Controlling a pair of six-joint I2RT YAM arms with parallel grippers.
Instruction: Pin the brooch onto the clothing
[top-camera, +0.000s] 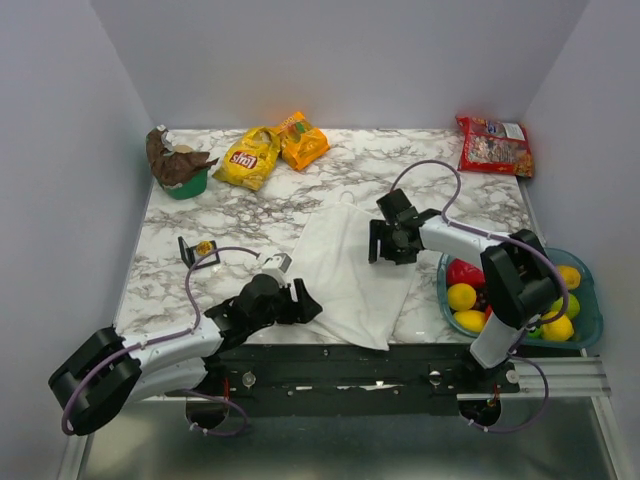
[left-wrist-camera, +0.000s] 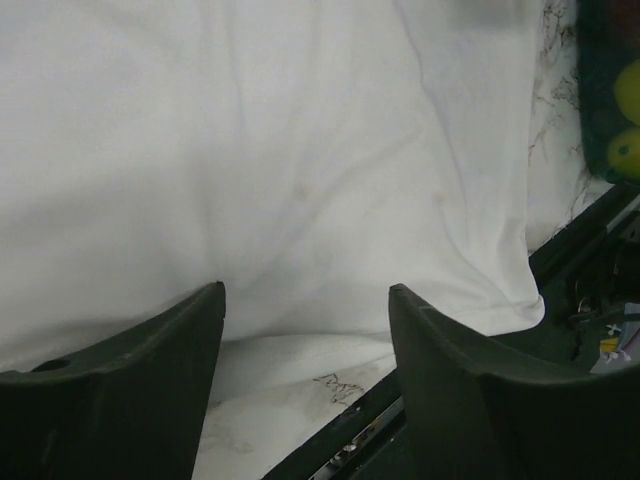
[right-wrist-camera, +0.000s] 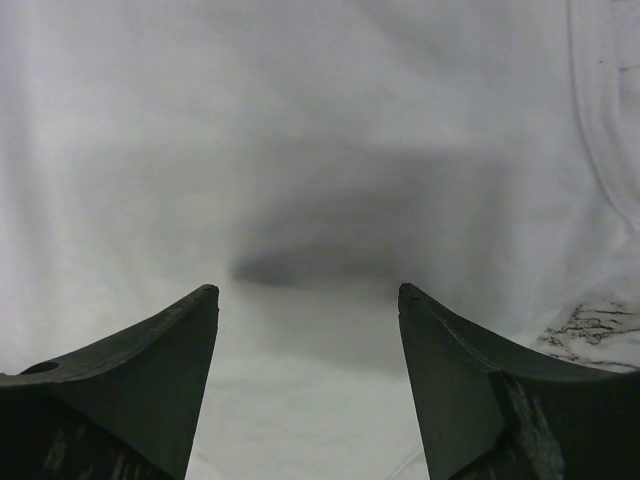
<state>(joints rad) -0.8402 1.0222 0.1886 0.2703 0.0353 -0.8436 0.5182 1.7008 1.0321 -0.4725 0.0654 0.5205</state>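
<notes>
The brooch (top-camera: 204, 247) lies beside a small black frame (top-camera: 190, 252) on the marble surface (top-camera: 250, 215), well left of the white clothing (top-camera: 345, 275). The left gripper (top-camera: 306, 302) and right gripper (top-camera: 388, 250) are both spread and empty over the cloth's edges. The fruit bowl (top-camera: 588, 328) sits at the right.

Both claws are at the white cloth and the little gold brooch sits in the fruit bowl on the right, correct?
Not quite. The top view shows the brooch outside the fruit bowl, on the table left of the white cloth, beside a small black frame. The left claw and right claw are indeed at the cloth.
</notes>
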